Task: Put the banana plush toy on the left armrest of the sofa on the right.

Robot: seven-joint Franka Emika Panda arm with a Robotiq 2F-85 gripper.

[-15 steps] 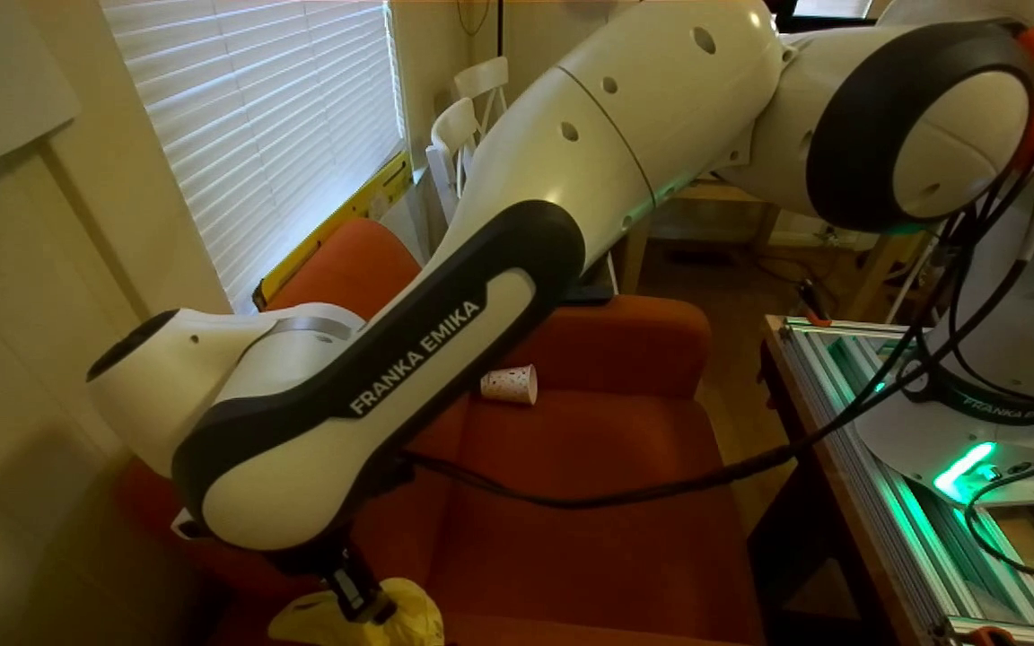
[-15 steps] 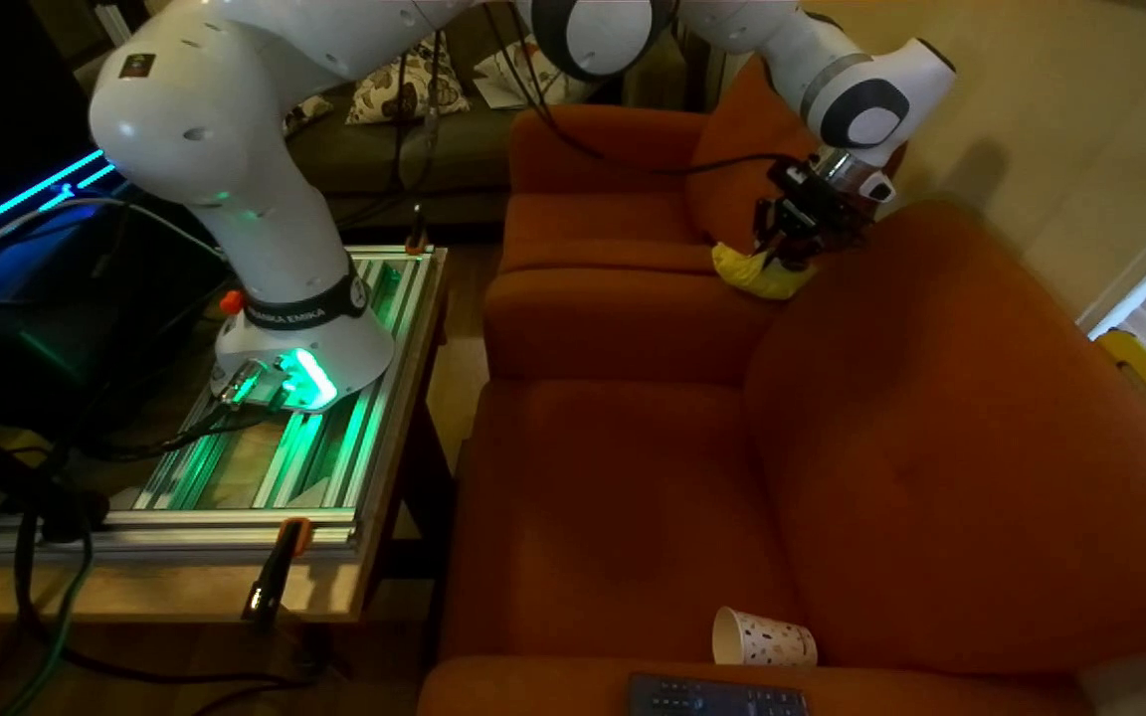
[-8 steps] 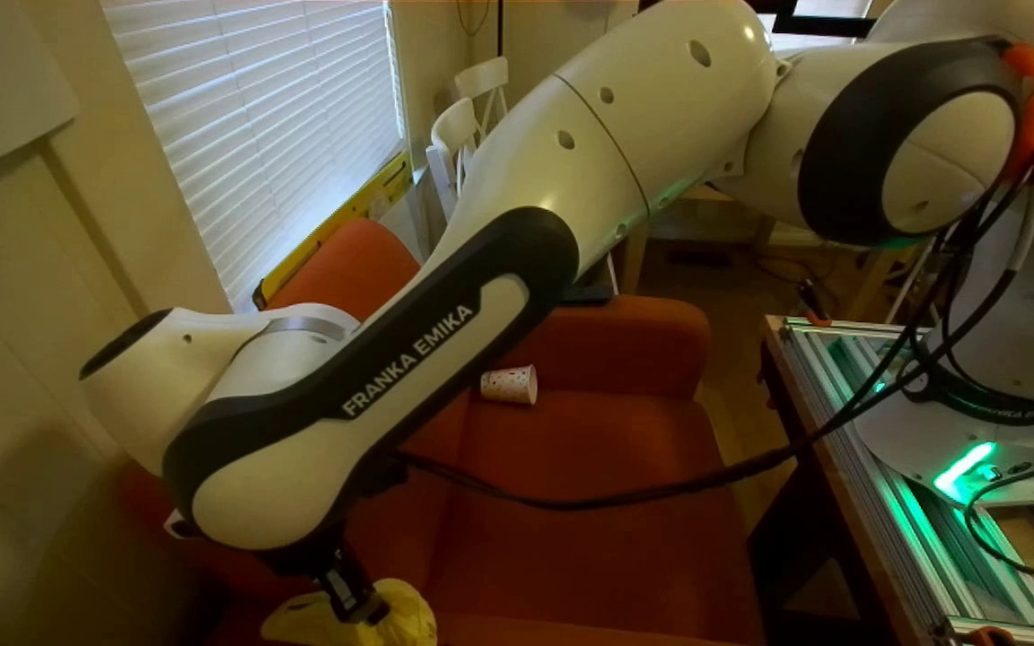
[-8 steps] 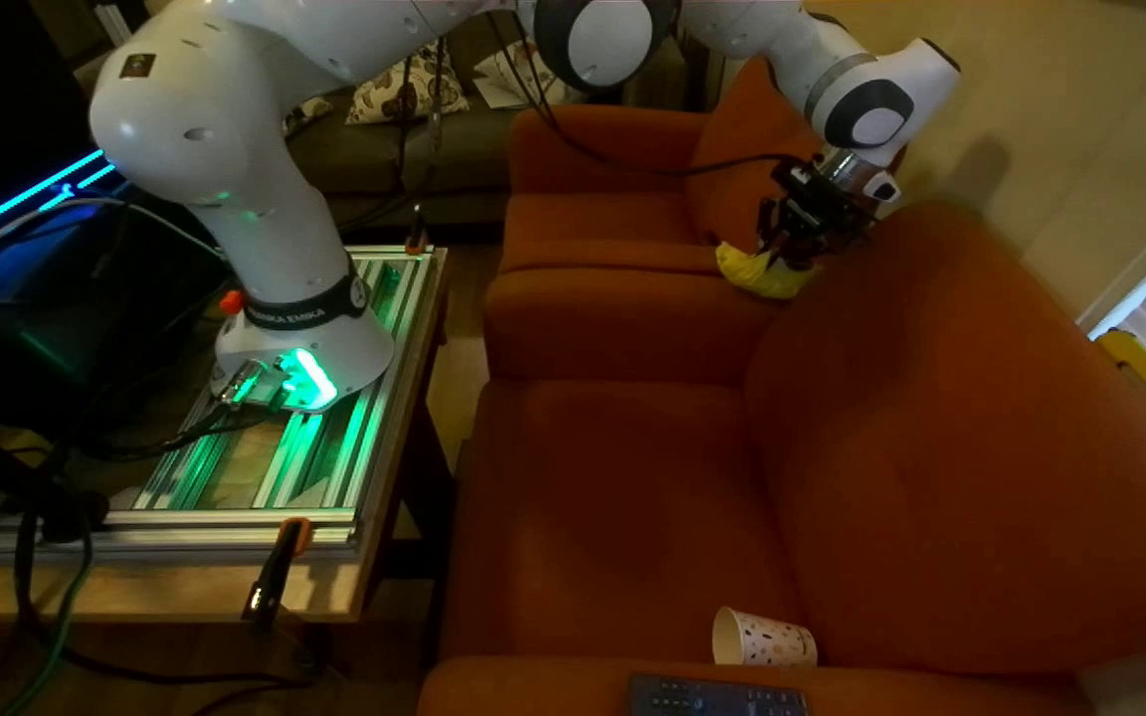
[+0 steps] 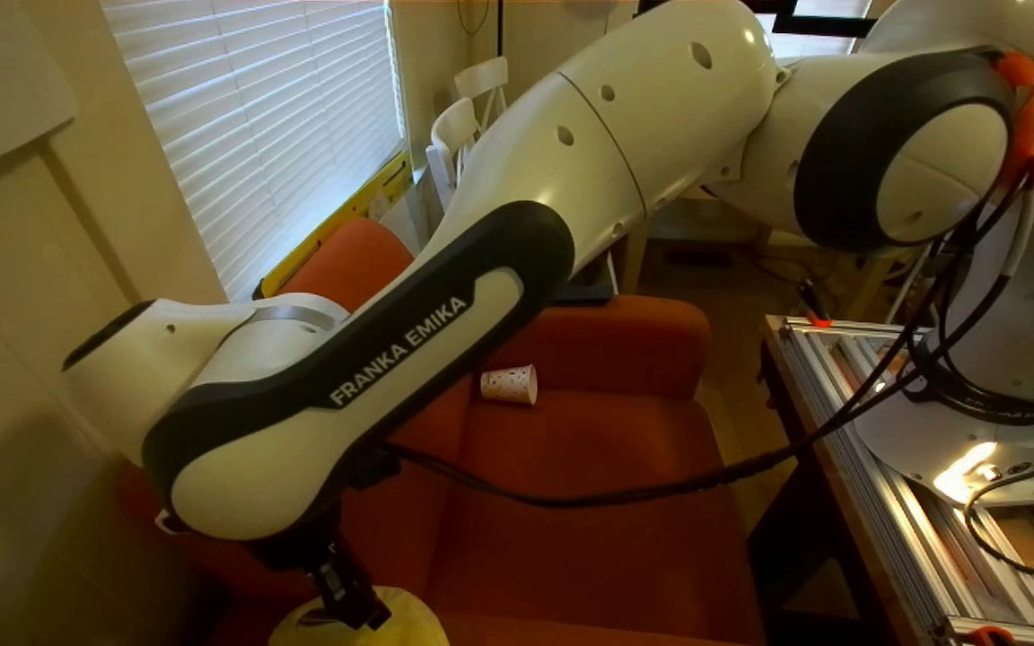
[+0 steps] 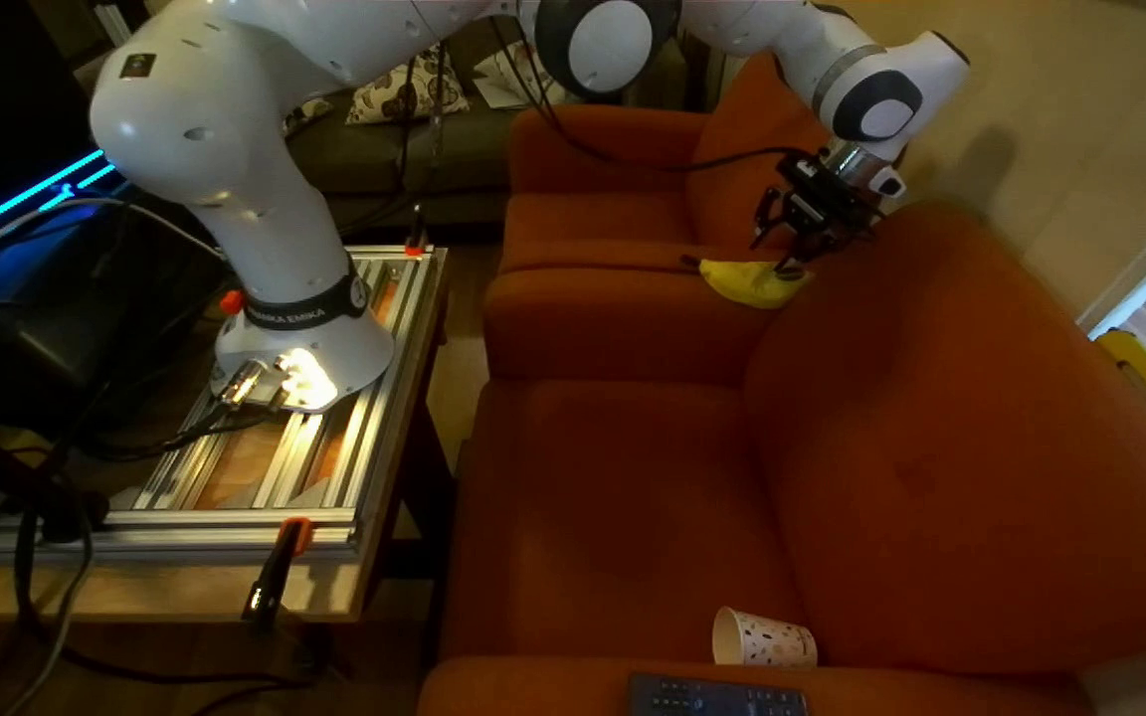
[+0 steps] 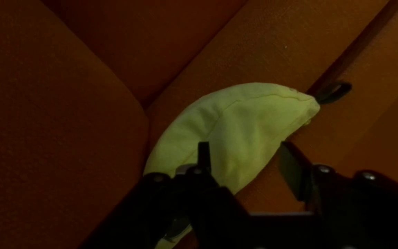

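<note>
The yellow banana plush toy (image 6: 754,283) lies on top of the orange sofa armrest (image 6: 613,323), close to the backrest, in an exterior view. It shows partly at the bottom edge in an exterior view (image 5: 414,624), and in the wrist view (image 7: 240,131), where its dark stem loop points to the upper right. My gripper (image 6: 777,254) is open just above the toy. In the wrist view the two fingers (image 7: 243,145) stand apart, with one in front of the toy and one beside its edge. The fingers hide part of the toy's lower end.
A speckled paper cup (image 6: 767,638) lies on its side on the sofa seat by the far armrest, which bears a dark remote (image 6: 717,696). The sofa backrest (image 6: 941,418) rises close beside the gripper. Another orange sofa (image 6: 603,214) adjoins the armrest. A cable (image 5: 589,498) hangs from the arm.
The fingers have opened and let go of the banana toy, which now rests lower on the armrest. The arm has shifted slightly toward the wall. The base light turned from green to white.
</note>
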